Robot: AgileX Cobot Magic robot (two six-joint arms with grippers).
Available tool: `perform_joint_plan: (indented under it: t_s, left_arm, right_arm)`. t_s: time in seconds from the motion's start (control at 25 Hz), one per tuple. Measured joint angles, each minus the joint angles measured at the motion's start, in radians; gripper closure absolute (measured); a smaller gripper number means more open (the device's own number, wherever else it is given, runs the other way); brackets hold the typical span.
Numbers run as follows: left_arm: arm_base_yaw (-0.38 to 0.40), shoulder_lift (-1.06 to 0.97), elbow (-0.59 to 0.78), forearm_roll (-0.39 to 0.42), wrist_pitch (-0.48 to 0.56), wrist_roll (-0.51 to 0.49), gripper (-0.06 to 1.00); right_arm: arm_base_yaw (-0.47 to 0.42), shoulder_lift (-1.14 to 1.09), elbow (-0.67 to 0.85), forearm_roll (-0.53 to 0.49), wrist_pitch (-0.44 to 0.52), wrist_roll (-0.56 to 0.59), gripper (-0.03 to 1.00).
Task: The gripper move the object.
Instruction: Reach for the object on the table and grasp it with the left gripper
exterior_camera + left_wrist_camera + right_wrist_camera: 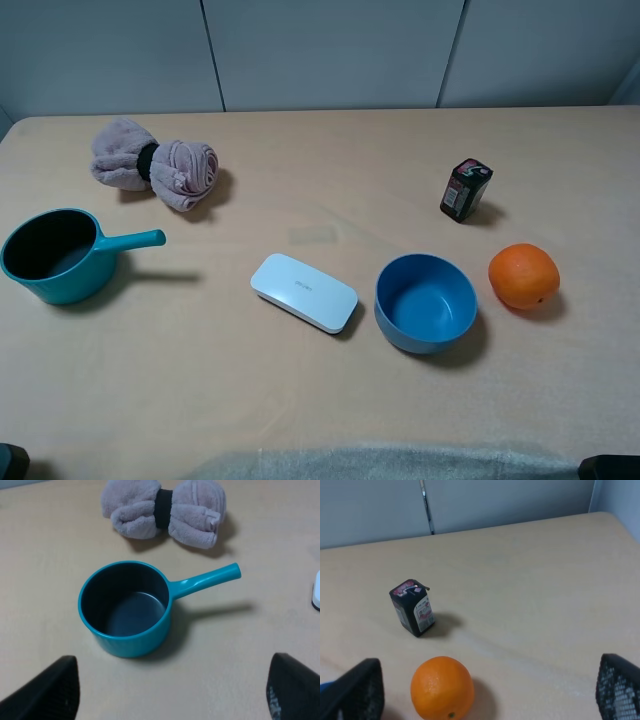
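Note:
The object, a flat white oblong case (303,291) with a faint grey mark, lies flat on the tan table (200,380), just left of a blue bowl. Only its end shows in the left wrist view (316,592). My left gripper (172,682) is open and empty, its black fingers (47,692) wide apart, well above the table near the teal saucepan. My right gripper (487,680) is open and empty, its fingers (620,687) wide apart, near the orange. Both grippers are far from the case. In the exterior high view only dark bits of the arms show at the bottom corners.
A teal saucepan (50,255) stands at the left, with a rolled pink towel (155,165) behind it. A blue bowl (425,302), an orange (523,276) and a small dark red-labelled box (466,188) stand at the right. A grey cloth (380,462) lies at the front edge.

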Motion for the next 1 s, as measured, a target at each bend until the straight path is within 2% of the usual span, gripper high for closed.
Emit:
perform_joint_plan:
  t_s: [1.0]
  left_arm:
    - [0.000, 0.000, 0.000, 0.000, 0.000, 0.000, 0.18]
  right_arm:
    - [0.000, 0.000, 0.000, 0.000, 0.000, 0.000, 0.30]
